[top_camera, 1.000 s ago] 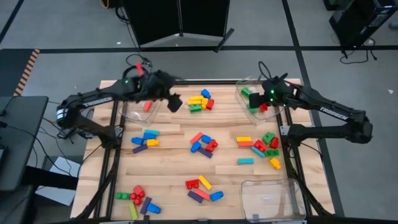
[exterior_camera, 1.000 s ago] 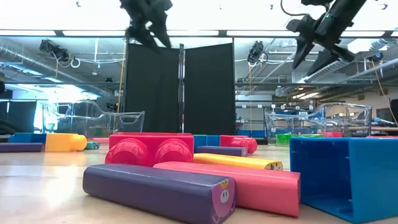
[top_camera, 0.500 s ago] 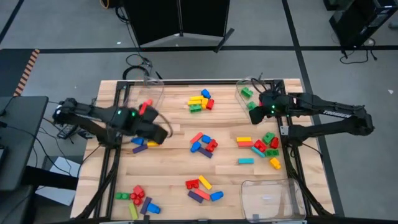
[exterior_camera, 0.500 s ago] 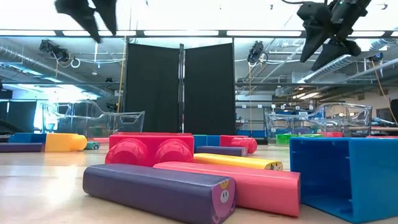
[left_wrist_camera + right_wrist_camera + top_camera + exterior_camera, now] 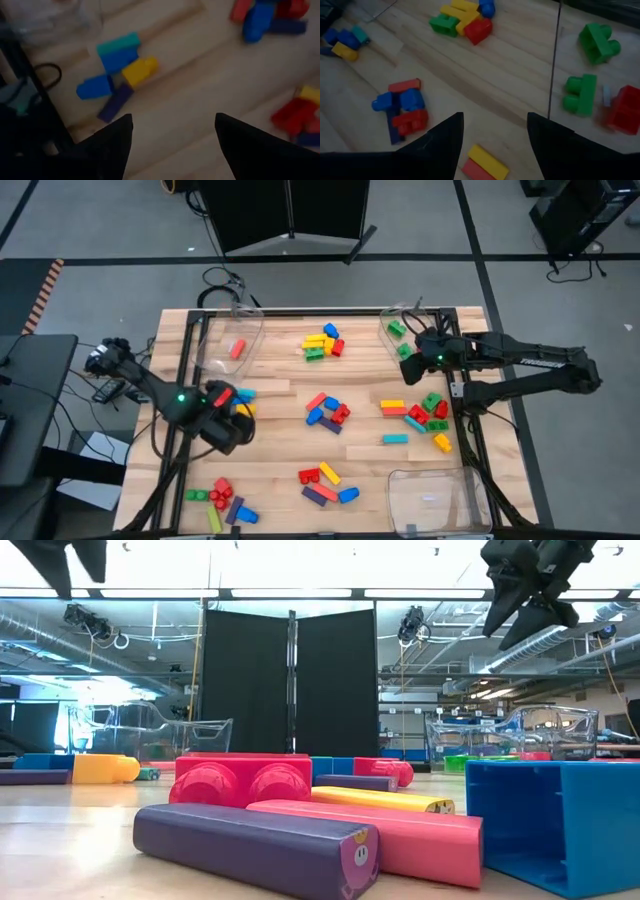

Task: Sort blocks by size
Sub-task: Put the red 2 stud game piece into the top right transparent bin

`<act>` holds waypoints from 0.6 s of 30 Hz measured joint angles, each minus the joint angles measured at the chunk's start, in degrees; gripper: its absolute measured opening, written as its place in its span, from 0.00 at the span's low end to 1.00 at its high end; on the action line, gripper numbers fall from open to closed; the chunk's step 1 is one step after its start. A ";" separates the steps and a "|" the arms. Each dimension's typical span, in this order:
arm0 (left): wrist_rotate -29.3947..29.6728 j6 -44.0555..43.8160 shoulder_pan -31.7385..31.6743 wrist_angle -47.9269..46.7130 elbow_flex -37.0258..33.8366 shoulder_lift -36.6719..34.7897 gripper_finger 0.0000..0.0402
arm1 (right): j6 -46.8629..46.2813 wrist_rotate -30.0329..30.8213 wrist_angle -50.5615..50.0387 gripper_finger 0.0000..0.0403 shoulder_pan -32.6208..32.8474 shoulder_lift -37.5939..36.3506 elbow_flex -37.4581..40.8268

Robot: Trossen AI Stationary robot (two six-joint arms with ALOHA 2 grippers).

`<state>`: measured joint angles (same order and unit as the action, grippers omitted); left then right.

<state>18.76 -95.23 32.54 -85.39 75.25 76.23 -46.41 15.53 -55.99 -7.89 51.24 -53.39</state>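
Loose blocks lie in clusters on the wooden table. My left gripper [image 5: 228,430] hangs open, pointing steeply down, at the near side of the left cluster: a teal block [image 5: 117,44], two blue blocks, a yellow one [image 5: 140,70] and a purple bar [image 5: 114,103]. Nothing is between its fingers. My right gripper [image 5: 408,370] hangs open and bare above the table just beside the far right clear bin [image 5: 392,338], which holds green blocks [image 5: 598,42] and a red one [image 5: 624,109].
A far left clear bin [image 5: 215,360] holds one red block [image 5: 237,349]. A third clear bin [image 5: 430,498] stands near right. More block clusters lie at far centre [image 5: 322,343], centre [image 5: 327,412], right [image 5: 420,415], near centre [image 5: 325,483] and near left [image 5: 222,502].
My left gripper has swung from beside the far left bin toward the table's near left, sunk a little and rolled about its own axis; it now hangs over the left cluster. My right gripper has drifted from over the far right bin a little toward the table's middle.
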 joint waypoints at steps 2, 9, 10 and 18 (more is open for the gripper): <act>-2.73 -1.48 0.87 1.43 -1.77 -0.04 0.72 | 0.00 0.02 0.26 0.57 0.01 0.00 0.00; -5.98 -4.77 2.50 8.27 -8.36 -0.02 0.72 | 0.00 0.04 0.24 0.57 0.01 0.00 0.00; -6.02 -4.82 2.53 9.06 -9.10 -0.02 0.72 | 0.00 0.04 0.24 0.57 0.01 0.00 0.00; -2.35 -2.82 2.48 16.02 -12.72 -0.02 0.72 | 0.39 0.04 0.26 0.56 0.01 0.00 0.00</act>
<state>16.40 -98.05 35.03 -69.38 62.53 76.20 -46.02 15.57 -55.72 -7.88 51.24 -53.39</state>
